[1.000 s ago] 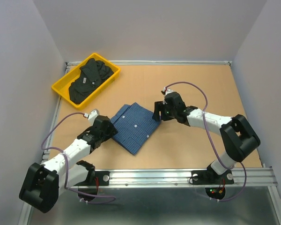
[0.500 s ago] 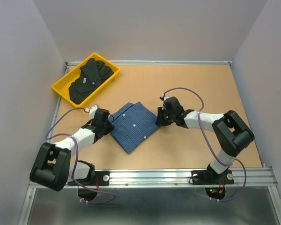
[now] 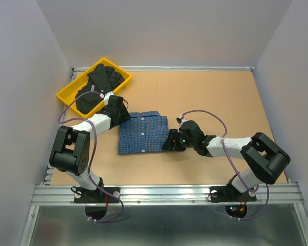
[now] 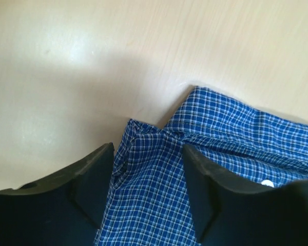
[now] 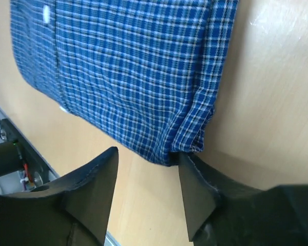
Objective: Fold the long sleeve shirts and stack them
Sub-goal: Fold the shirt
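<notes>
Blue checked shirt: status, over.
Left gripper open astride collar corner, right gripper open astride opposite corner. Blue checked cloth shirt folded on table. Plain black shirt in yellow tray. No obstruction.

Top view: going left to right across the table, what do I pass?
First the yellow tray holding the black shirt → left pincer → blue shirt → right pincer.

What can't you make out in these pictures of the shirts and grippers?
Black shirt: top view, too small and dark to show its folds; outside both wrist views.
Blue shirt: wrist views cut most off; top layer hides folds beneath.
Left gripper, right gripper: top view, arms cover fingertips.
</notes>
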